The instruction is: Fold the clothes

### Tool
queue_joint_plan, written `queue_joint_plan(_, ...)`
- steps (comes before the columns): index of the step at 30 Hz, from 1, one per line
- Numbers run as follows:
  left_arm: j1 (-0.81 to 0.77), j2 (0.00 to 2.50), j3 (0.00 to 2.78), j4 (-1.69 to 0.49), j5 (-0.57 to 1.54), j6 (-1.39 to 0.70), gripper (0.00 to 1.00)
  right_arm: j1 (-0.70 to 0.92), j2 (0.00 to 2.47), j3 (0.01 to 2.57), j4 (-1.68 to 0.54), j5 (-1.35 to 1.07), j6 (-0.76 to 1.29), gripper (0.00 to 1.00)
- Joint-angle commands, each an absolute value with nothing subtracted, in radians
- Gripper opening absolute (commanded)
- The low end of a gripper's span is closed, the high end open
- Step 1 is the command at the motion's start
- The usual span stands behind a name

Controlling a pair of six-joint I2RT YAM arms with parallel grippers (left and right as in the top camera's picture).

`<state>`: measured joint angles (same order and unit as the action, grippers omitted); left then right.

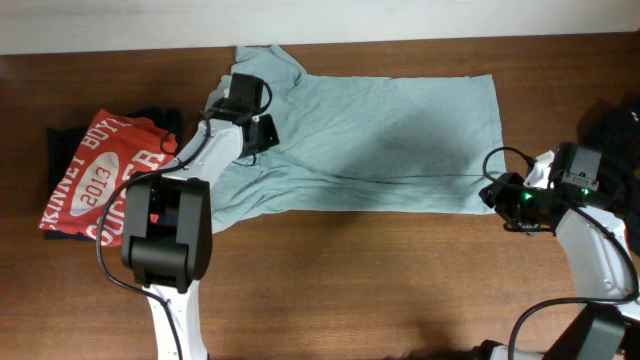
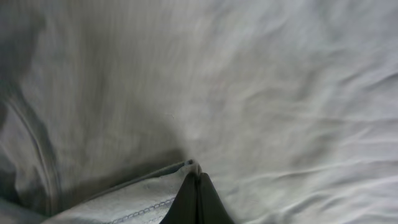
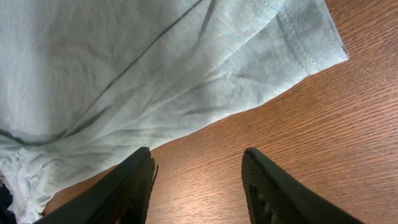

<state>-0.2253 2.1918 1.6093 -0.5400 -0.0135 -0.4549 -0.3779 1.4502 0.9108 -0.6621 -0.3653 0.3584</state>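
At the left edge of the overhead view we see a red t-shirt (image 1: 95,175) lying on a black garment (image 1: 60,140). Its white print reads "2013" clearly. The arched letters above it we can read only in part, so we leave them.

Just right of that pile, the left gripper (image 1: 267,133) sits on the upper-left end of the pale grey-blue t-shirt (image 1: 390,120), where the sleeves are. In the left wrist view this gripper (image 2: 198,185) is clenched tight, and a stitched edge of the t-shirt (image 2: 249,81) rises to its tips. We judge that it has pinched that thin cloth.

The t-shirt is spread flat on the wooden table (image 1: 400,290), filling the upper middle of the frame. Its long axis runs left to right, with the hem at the right end. We find no print or label on it.

At the lower-right corner of the cloth is the right gripper (image 1: 497,193). In the right wrist view this gripper (image 3: 198,155) stands with its jaws apart over bare wood, holding nothing. The edge of the t-shirt (image 3: 155,62) lies just ahead of it, towards the top of that frame.

So each arm is nearest its own end. We judge the next move depends on the right gripper reaching forward onto the hem corner.
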Motion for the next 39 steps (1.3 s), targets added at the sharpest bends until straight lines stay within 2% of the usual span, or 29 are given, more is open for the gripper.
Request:
queue_joint_plan(1, -0.242, 2.202, 1.68, -0.56, -0.006, -0.401, 0.01, -0.371, 1.445, 0.922, -0.662, -0.374, 0.344, 0.5)
queue_joint_plan(19, -0.324, 2.205, 1.7, -0.554, -0.08, -0.364, 0.01, -0.371, 1.445, 0.922, -0.663, -0.374, 0.344, 0.5)
queue_joint_plan(20, -0.324, 2.205, 1.7, -0.554, -0.08, -0.364, 0.02, -0.371, 1.445, 0.922, -0.663, -0.374, 0.344, 0.5)
queue_joint_plan(21, -0.322, 2.205, 1.699, -0.554, -0.086, -0.365, 0.09, -0.371, 1.445, 0.922, -0.663, -0.374, 0.344, 0.5)
queue_joint_plan(22, -0.319, 2.205, 1.7, -0.555, -0.096, -0.365, 0.22, -0.371, 1.445, 0.922, -0.663, -0.374, 0.344, 0.5)
queue_joint_plan(25, -0.297, 2.204, 1.7, -0.567, -0.102, -0.365, 0.32, -0.371, 1.445, 0.922, -0.67, -0.372, 0.344, 0.5)
queue_joint_plan(33, -0.212, 2.192, 1.713, -0.699, -0.102, -0.364, 0.34, -0.371, 1.482, 0.922, -0.718, -0.337, 0.344, 0.5)
queue_joint_plan(36, -0.192, 2.192, 1.712, -0.713, -0.102, -0.365, 0.34, -0.365, 1.517, 0.922, -0.672, -0.337, 0.321, 0.4)
queue_joint_plan(37, -0.182, 2.192, 1.712, -0.717, -0.102, -0.364, 0.34, -0.358, 1.547, 0.922, -0.632, -0.341, 0.324, 0.24)
queue_joint_plan(39, -0.179, 2.192, 1.712, -0.723, -0.102, -0.364, 0.34, -0.348, 1.585, 0.922, -0.603, -0.349, 0.331, 0.14)
